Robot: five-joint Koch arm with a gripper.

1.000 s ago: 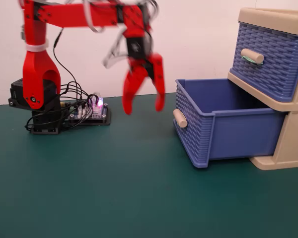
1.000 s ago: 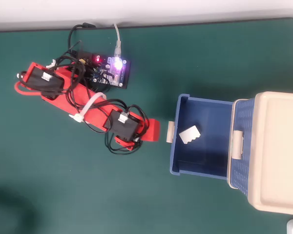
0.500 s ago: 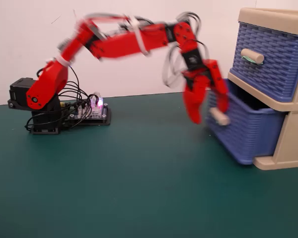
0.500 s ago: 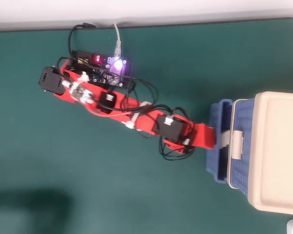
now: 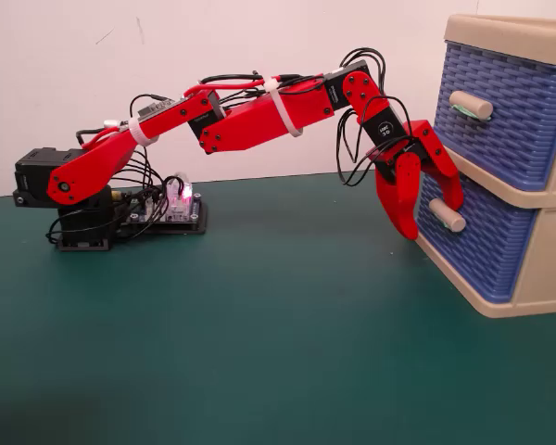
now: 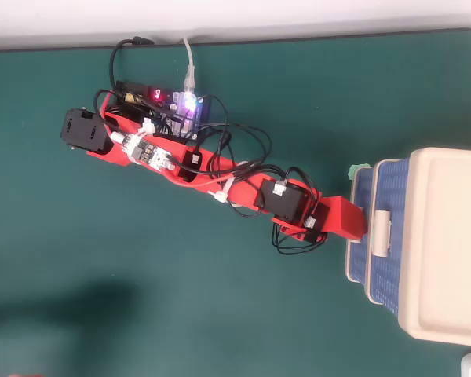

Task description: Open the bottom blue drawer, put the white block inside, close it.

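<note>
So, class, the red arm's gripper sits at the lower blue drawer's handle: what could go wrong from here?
1. The open red gripper straddles the beige peg handle of the bottom blue basket-weave drawer; withdrawing carelessly could hook it and pull the drawer out.
2. Pushing harder might shove the beige plastic cabinet across the green table.

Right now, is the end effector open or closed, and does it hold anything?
End effector: open, holding nothing; its jaws stand apart on either side of the bottom blue drawer peg handle.
</note>
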